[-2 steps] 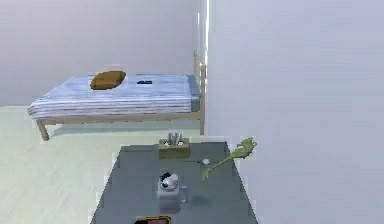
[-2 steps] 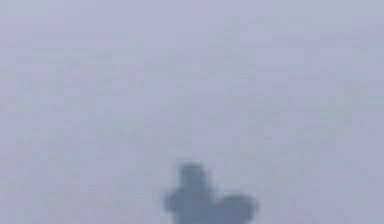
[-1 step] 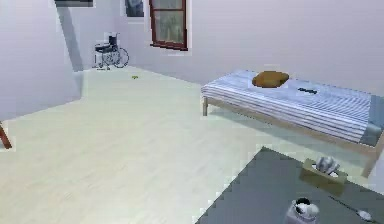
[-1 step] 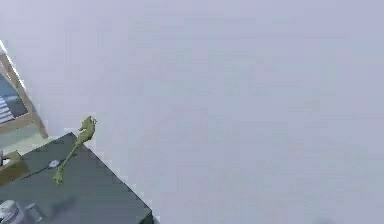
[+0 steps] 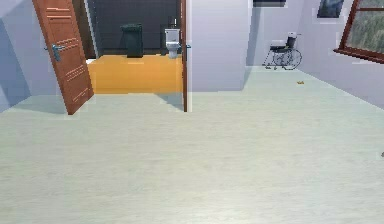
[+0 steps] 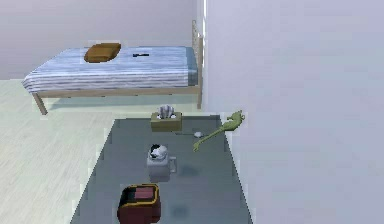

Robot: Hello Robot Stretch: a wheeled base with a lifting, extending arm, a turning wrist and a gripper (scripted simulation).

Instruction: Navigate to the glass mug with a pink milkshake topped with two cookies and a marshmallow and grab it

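Pincer state cannot be told from these pictures, so no grasp should be assumed.

Pale floor (image 5: 200, 160) spreads across the lower forward view. A brown door (image 5: 62, 55) stands ajar at its upper left and a wheelchair (image 5: 283, 52) is parked at its upper right. In the arm side view a white wall (image 6: 300, 100) takes the right half. A bed (image 6: 120, 70) with a striped blue cover lies across the upper left. Below the bed, a dark grey tabletop (image 6: 120, 165) runs down to the bottom edge.

On the tabletop a red-brown basket (image 6: 138, 203) sits at the bottom edge. A tan box (image 6: 168, 121) stands near the far end, with a green sprig (image 6: 225, 127) to its right. Between basket and box, just left of centre, stands a small pale mug (image 6: 159, 163) with a dark-and-white topping. It is probably the task's mug, though no pink can be made out.

Navigation looks nearly done, and the reach is the step in hand. To do it well, I would nudge the base only slightly to line the arm up with the mug. The arm should rise above table height before it extends. It should go in between basket and box without brushing either, and close on the mug's body, not its topping.
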